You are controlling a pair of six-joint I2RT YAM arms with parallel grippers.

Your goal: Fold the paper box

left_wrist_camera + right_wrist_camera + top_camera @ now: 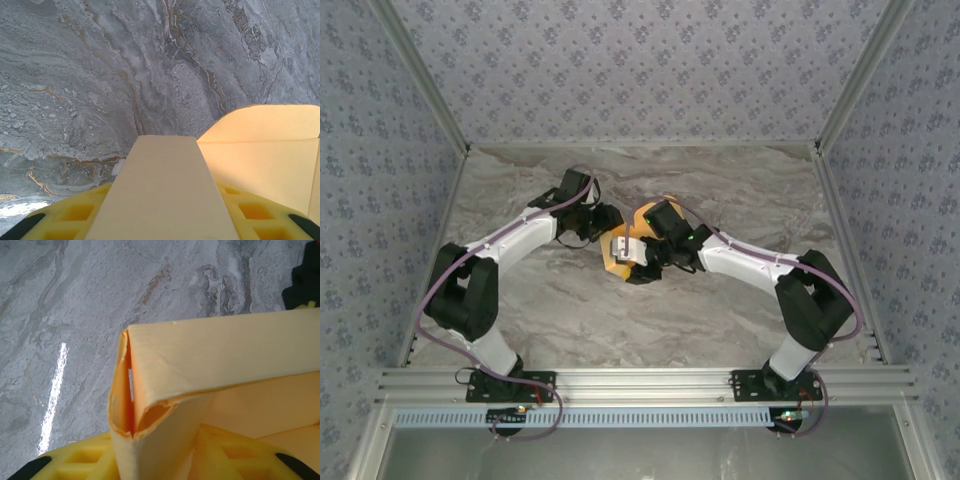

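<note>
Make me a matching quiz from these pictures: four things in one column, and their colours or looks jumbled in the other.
Things:
1. box
2. table
3. cable
4. walls

Looks:
A. grey marble
B. purple
C. orange-yellow
D. blue-grey with a small repeated pattern

Pairs: 1-C; 2-A; 3-B; 4-D
</note>
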